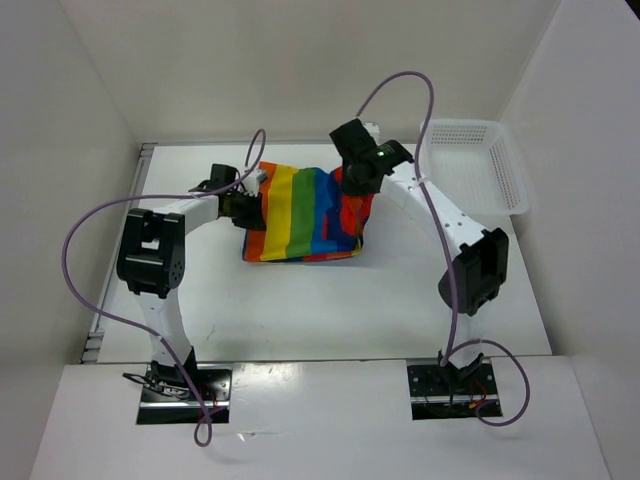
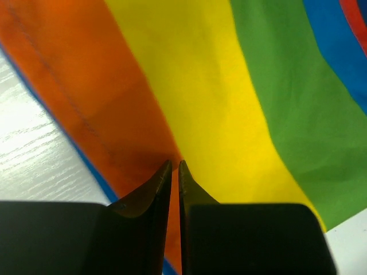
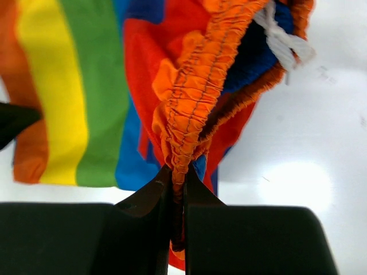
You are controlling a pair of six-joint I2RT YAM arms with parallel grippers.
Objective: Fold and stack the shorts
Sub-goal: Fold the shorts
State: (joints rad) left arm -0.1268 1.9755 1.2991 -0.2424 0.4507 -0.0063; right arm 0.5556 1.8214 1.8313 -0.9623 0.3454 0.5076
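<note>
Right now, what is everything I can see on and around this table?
shorts: one, rainbow stripes, middle of the table
basket: one, white, far right of the table
table: one, white, under everything
cables: two, purple, one looping along each arm
arms: two, white and black, bolted at the near edge
left gripper: one, black, shut on the shorts' orange stripe
right gripper: one, black, shut on the orange waistband
</note>
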